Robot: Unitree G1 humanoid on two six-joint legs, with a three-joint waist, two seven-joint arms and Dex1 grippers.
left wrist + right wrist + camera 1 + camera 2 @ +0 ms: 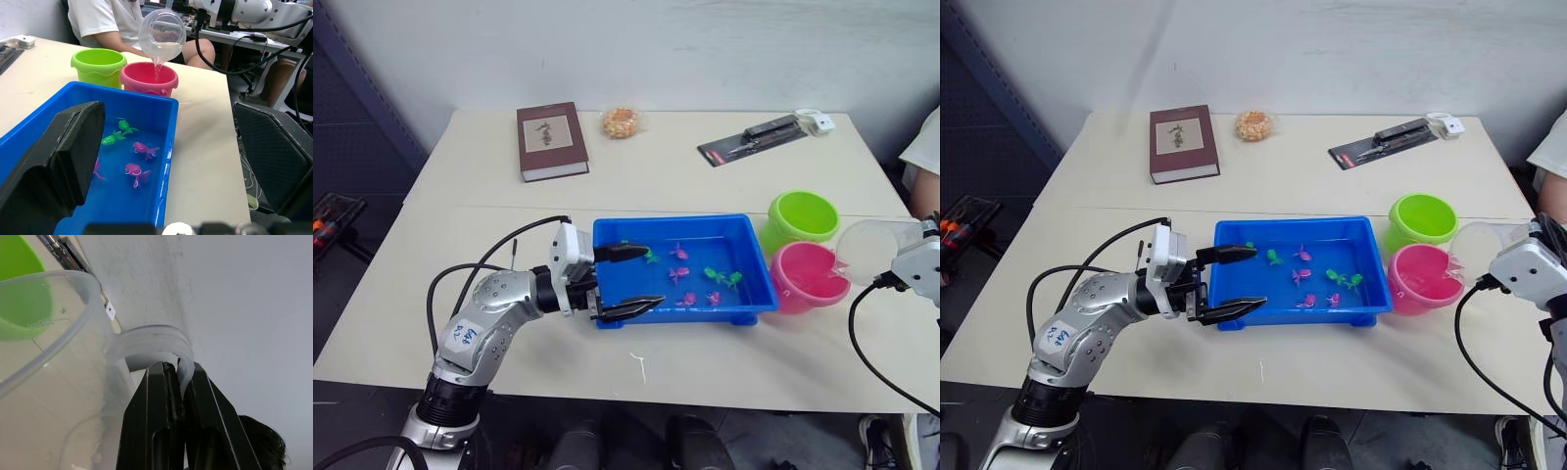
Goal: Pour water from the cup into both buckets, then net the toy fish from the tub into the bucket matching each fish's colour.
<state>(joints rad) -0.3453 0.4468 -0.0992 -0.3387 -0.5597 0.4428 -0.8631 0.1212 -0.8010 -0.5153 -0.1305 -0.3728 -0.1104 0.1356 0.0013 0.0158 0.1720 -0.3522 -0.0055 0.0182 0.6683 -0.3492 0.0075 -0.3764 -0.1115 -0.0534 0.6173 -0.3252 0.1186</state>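
Note:
The clear cup [867, 250] is tipped over the pink bucket [808, 276], and my right gripper [178, 369] is shut on its handle. In the left wrist view a thin stream of water falls from the cup [162, 32] into the pink bucket [149, 78]. The lime green bucket [801, 220] stands just behind the pink one. Left of both lies the blue tub [671, 221] with water and several toy fish, pink [677, 275] and green [715, 275]. At the tub's left end my left gripper [655, 275] is open and holds nothing, its fingers reaching over the tub's wall.
At the table's back lie a dark red book [550, 140], an orange snack in a bag [621, 121], and a black packaged tool [754, 139] next to a small white object [816, 120]. A person in a white shirt [112, 19] sits at the table's right end.

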